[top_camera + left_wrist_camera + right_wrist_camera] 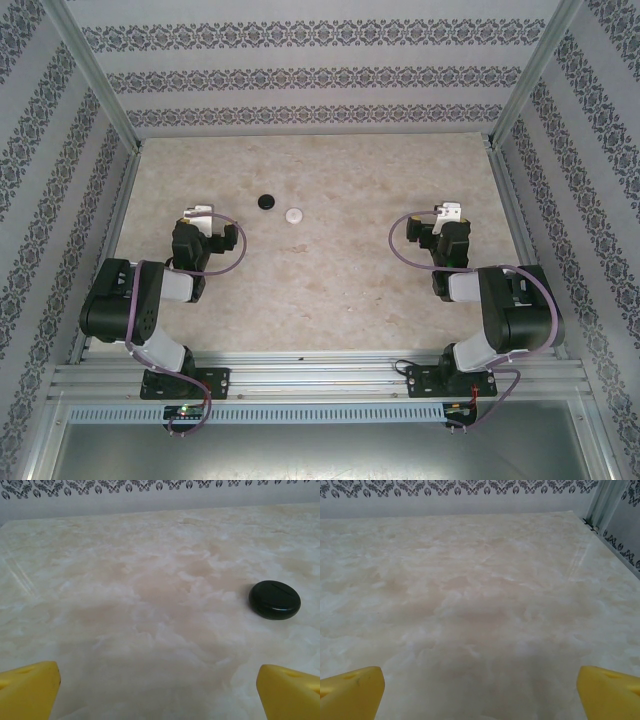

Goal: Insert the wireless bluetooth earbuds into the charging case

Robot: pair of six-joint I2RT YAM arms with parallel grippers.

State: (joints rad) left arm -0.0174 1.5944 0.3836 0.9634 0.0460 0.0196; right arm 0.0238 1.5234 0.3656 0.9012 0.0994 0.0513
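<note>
Nearest, over the marbled surface [340,280]: left hand [197,211] and right hand [448,212], both spread wide, holding nothing. Farther out, ahead and right of the left hand: white charging case [294,215], then black charging case [266,202] (black one's lid shut), well apart from the right hand.
</note>
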